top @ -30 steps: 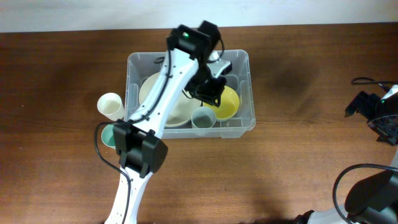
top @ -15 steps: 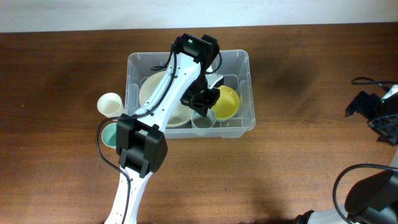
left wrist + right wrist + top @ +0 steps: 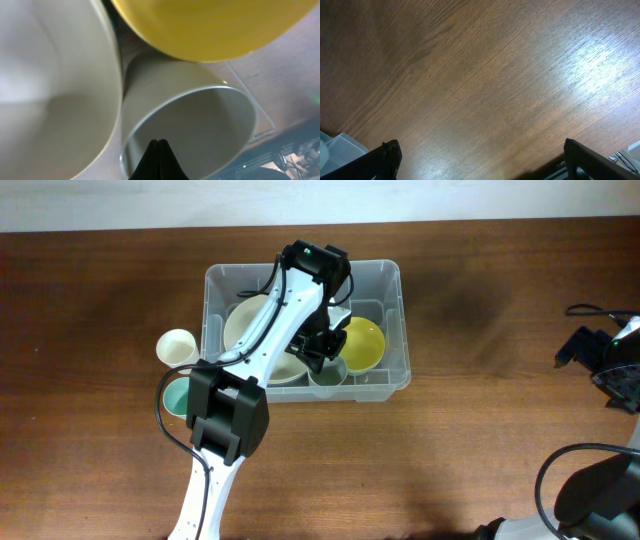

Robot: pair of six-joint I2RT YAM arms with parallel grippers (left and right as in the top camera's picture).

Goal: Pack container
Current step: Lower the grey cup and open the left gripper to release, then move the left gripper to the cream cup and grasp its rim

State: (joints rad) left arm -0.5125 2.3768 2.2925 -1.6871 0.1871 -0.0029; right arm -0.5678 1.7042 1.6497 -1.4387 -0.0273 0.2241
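Observation:
The clear container (image 3: 395,280) stands mid-table. It holds a cream bowl (image 3: 245,330), a yellow bowl (image 3: 366,345) and a grey cup (image 3: 328,373). My left gripper (image 3: 318,348) reaches down into the container between the bowls. In the left wrist view its fingertips (image 3: 159,150) are pressed together, with nothing seen between them, over the mouth of the grey cup (image 3: 200,125). The yellow bowl (image 3: 210,25) is just beyond it and the cream bowl (image 3: 50,75) is to the left. My right gripper (image 3: 482,160) is open and empty over bare wood at the far right (image 3: 605,365).
A cream cup (image 3: 177,348) and a teal cup (image 3: 176,395) stand on the table just left of the container. Cables lie at the right edge (image 3: 585,310). A corner of the container (image 3: 340,145) shows in the right wrist view.
My left gripper has moved from over the yellow bowl down and to the front left, toward the grey cup. The right arm has not moved.

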